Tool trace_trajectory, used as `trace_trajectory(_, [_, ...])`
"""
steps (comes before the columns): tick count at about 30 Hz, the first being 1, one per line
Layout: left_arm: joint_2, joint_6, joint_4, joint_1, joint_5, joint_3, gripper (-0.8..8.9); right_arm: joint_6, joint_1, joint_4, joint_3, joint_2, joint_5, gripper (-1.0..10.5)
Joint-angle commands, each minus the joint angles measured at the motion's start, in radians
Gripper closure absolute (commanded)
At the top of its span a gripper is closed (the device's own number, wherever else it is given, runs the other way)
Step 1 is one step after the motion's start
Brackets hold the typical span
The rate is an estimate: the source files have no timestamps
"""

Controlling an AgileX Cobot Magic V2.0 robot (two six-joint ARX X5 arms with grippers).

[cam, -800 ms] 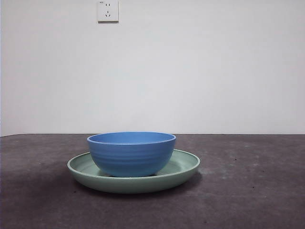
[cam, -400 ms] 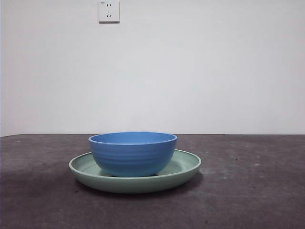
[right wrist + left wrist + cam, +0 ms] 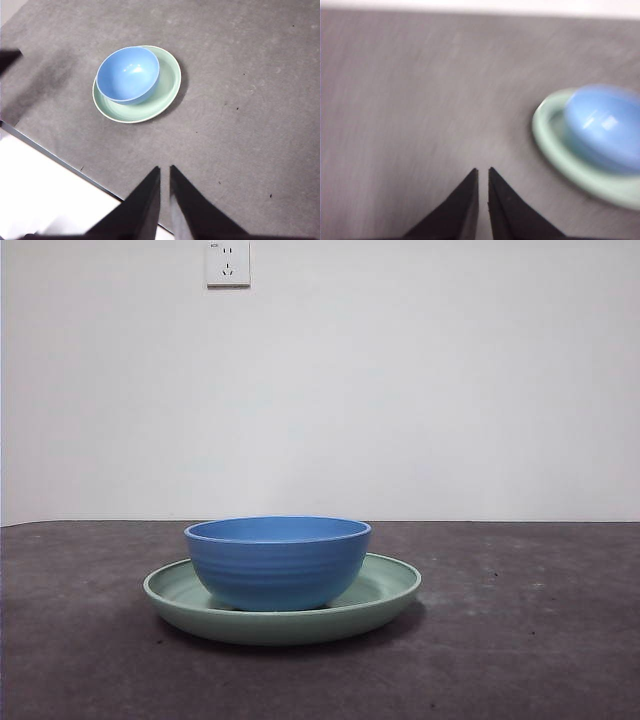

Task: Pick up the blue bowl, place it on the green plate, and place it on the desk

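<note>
Blurring the whole left wrist view, so the blue bowl (image 3: 605, 127) and green plate (image 3: 560, 155) show there only as soft smears, cut off at the frame's side. Hiding both arms from the front view entirely. Hiding the bowl's foot behind the plate's raised rim in the front view, so cannot tell exactly how it meets the plate's floor.

Left gripper (image 3: 482, 172): above bare desk (image 3: 410, 100), well apart from the plate, jaws nearly pressed together with only a thin slit between them, gripping nothing. Right gripper (image 3: 165, 171): high above the desk (image 3: 250, 100), close to its near edge, well apart from the plate, jaws likewise almost closed on nothing.

Dark grey-brown, matte and speckled across the desk (image 3: 520, 640); plain white on the wall behind, with a white wall socket (image 3: 228, 262) high up, cut by the top of the frame. Pale floor beyond the desk's edge in the right wrist view.

Sitting upright, mouth up, inside the green plate (image 3: 385, 590): the blue bowl (image 3: 277, 565), off-centre toward one side of the plate in the right wrist view (image 3: 128, 74), rim near the plate's rim (image 3: 167, 95) there. Round both, so no long axis to tell. Lying flat on the desk, away from its edges.
</note>
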Motion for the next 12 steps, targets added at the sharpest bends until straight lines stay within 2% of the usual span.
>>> trace_trajectory(1, [-0.049,0.013,0.006,0.03,0.0,-0.045,7.82,0.003,0.006,-0.028,0.018,0.004,0.0,9.2])
trace_trajectory(4, [-0.092,0.029,-0.038,0.058,-0.008,-0.055,7.82,0.003,0.006,-0.028,0.018,0.004,0.001,9.2])
trace_trajectory(6, [-0.114,0.031,-0.057,0.074,-0.048,-0.056,7.82,0.003,0.006,-0.028,0.018,0.004,0.001,9.2])
trace_trajectory(9, [-0.154,0.031,-0.051,0.096,-0.116,-0.086,7.82,0.003,0.006,-0.028,0.018,0.004,0.0,9.2])
trace_trajectory(12, [-0.186,0.034,0.009,0.117,-0.129,-0.115,7.82,0.003,0.006,-0.028,0.018,0.004,0.001,9.2])
